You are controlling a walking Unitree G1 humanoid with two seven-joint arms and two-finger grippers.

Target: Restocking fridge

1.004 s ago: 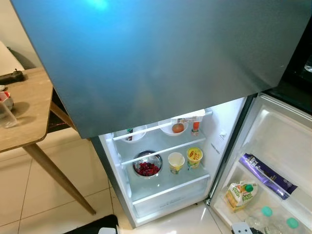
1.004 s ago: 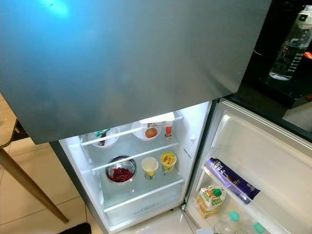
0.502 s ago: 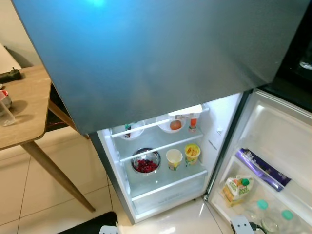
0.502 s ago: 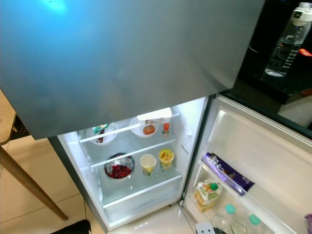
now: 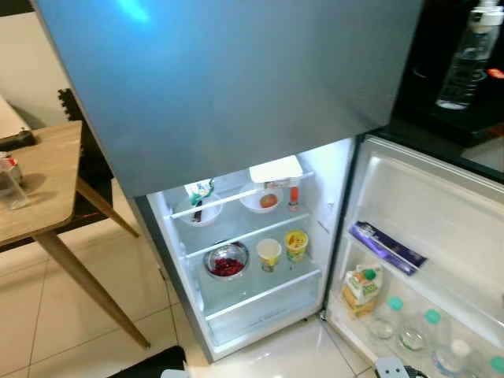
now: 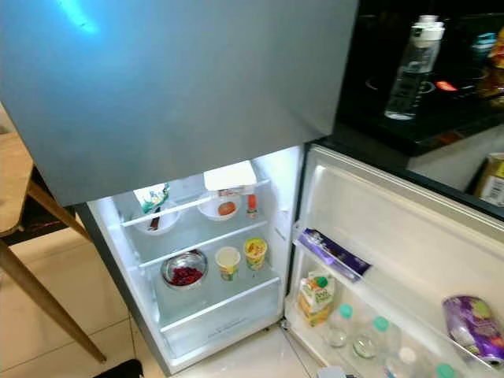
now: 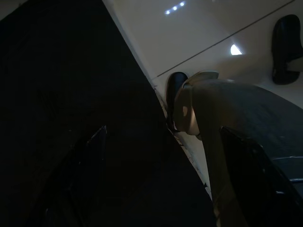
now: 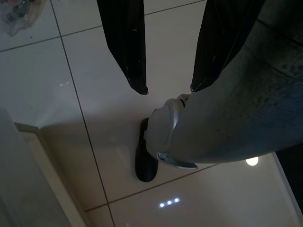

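Both arms hung down at the robot's sides, pointing at the tiled floor point(image 8: 85, 61). The right gripper point(image 8: 168, 90) had its two black fingers spread apart with nothing between them, just above the robot's own pale leg point(image 8: 227, 123) and dark foot point(image 8: 146, 161). The left gripper point(image 7: 161, 142) was in deep shade; two dark finger shapes stood apart there, but it was too dark to tell for sure how they were set. The fridge point(image 5: 236, 87) was big and grey and stood in front of the robot, with its top door closed. Its lower door point(image 6: 394, 236) was swung wide open to the right, and the inside was lit up bright white. On the upper shelf sat a white box point(image 5: 276, 168), and on the next shelf down a bowl with an egg point(image 5: 268, 201) and another white bowl point(image 5: 198, 211). On the shelf below were a metal bowl of red berries point(image 5: 227, 261), a pale cup point(image 5: 268, 253) and a yellow cup point(image 5: 296, 244). In the door pockets were a purple packet point(image 5: 387, 246), a juice carton point(image 5: 362, 287) and some bottles with green caps point(image 5: 394, 315). A wooden table point(image 5: 39, 181) stood to the left of the fridge.
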